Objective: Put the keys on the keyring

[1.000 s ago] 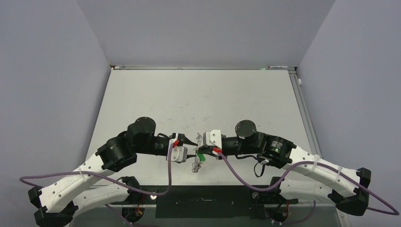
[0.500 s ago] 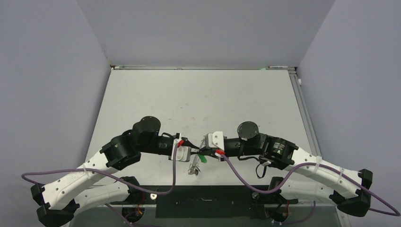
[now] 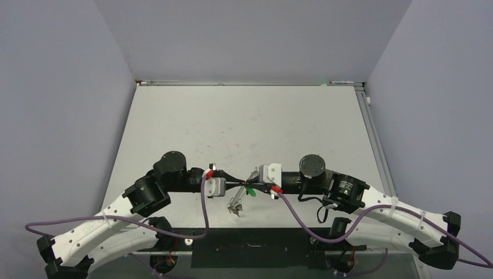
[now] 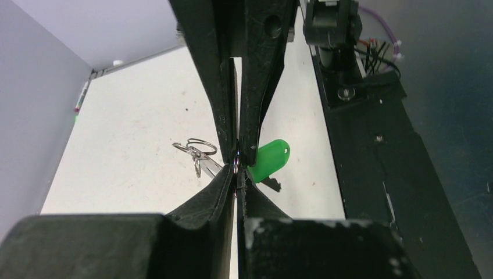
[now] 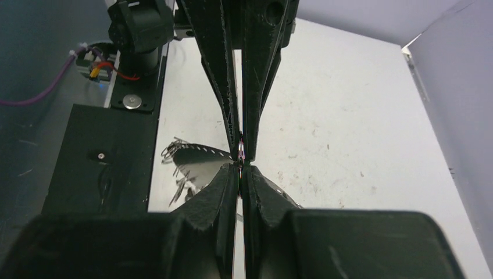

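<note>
My two grippers meet tip to tip well above the near middle of the table. The left gripper [image 3: 240, 184] [image 4: 237, 172] and the right gripper [image 3: 249, 185] [image 5: 241, 165] are both shut on the same thin wire, the keyring [image 4: 238, 164] [image 5: 242, 152], which is seen edge-on between the tips. A key with a green head [image 3: 250, 191] [image 4: 268, 161] hangs just beside the pinch point. Silver keys [image 3: 235, 206] [image 4: 197, 154] with small rings dangle below. Most of the keyring is hidden by the fingers.
A black base plate [image 3: 250, 247] runs along the near table edge right under the grippers, with purple cables [image 3: 203, 224] looping over it. Grey walls enclose the white table [image 3: 244, 122] on three sides, and a metal rail [image 3: 372, 133] lines its right edge.
The left gripper has closed onto the wire beside the right gripper's tips. Both arms are still bent much as before and the hanging keys have shifted only slightly.
</note>
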Controlling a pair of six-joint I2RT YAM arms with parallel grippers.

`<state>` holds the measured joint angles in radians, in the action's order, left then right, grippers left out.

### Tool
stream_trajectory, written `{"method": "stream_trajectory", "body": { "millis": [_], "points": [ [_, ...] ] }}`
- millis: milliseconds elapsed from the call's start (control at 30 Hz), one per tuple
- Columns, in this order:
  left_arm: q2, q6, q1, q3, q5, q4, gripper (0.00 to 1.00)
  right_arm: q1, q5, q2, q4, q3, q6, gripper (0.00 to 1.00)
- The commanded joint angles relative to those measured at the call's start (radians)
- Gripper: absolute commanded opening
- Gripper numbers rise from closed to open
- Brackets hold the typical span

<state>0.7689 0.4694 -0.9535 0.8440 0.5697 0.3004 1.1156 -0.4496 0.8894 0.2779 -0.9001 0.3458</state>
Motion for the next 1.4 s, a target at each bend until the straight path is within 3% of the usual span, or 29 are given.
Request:
{"method": "stream_trajectory", "body": {
  "millis": [0, 367, 600, 733, 1000, 1367],
  "points": [
    [-0.07, -0.17, 0.054, -0.078, 0.015, -0.279, 0.0, 0.01, 0.059, -0.071, -0.193, 0.036, -0.036, 0.05],
    [-0.122, -0.368, 0.12, -0.168, 0.083, -0.572, 0.0, 0.009, 0.084, -0.058, -0.297, 0.083, -0.06, 0.06],
    [-0.132, -0.423, 0.145, -0.194, 0.104, -0.637, 0.0, 0.007, 0.072, -0.049, -0.307, 0.084, -0.062, 0.21],
    [-0.134, -0.423, 0.148, -0.195, 0.106, -0.637, 0.0, 0.007, 0.061, -0.051, -0.308, 0.084, -0.062, 0.25],
    [-0.134, -0.433, 0.147, -0.2, 0.113, -0.642, 0.0, 0.007, 0.053, -0.042, -0.327, 0.082, -0.065, 0.08],
    [-0.142, -0.498, 0.166, -0.218, 0.121, -0.71, 0.0, 0.007, 0.054, -0.044, -0.328, 0.102, -0.072, 0.07]
  ]
}}
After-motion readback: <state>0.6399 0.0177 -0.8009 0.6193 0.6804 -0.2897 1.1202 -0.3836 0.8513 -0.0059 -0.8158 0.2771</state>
